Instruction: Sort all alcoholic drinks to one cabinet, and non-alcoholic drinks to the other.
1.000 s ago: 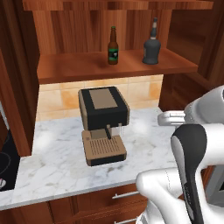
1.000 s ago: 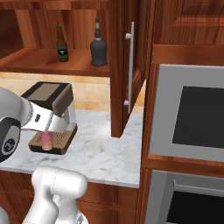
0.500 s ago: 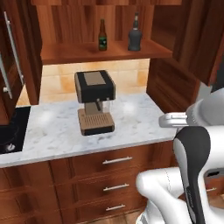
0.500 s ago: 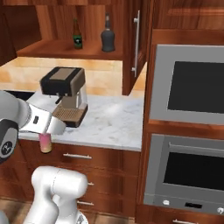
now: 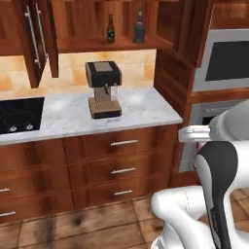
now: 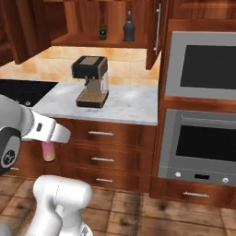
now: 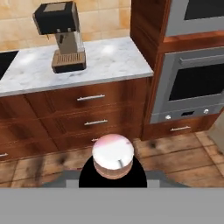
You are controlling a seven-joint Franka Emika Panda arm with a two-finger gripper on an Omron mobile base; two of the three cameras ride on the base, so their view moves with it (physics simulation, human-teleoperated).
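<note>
You have backed the base well away from the counter [image 5: 146, 109]: the whole view has widened since a second ago, so the drawers [image 5: 121, 170] and the floor now show below the coffee machine [image 5: 103, 89]. That is the camera moving, not the things. The beer bottle [image 5: 111, 29] and the squat dark grey bottle [image 5: 139, 27] stand side by side, apart, on the shelf of the open cabinet [image 5: 116, 44] above the machine, so the alcoholic half looks done.

Your gripper [image 6: 48, 146] is clamped on the pink bottle [image 6: 48, 152], which hangs below the hand, low and in front of the drawers on the near left of the right base view. In the hand view its pale top [image 7: 113, 154] faces you. The arm is folded close to the base, forearm roughly level. You probably still have to carry this bottle to the other cabinet.
</note>
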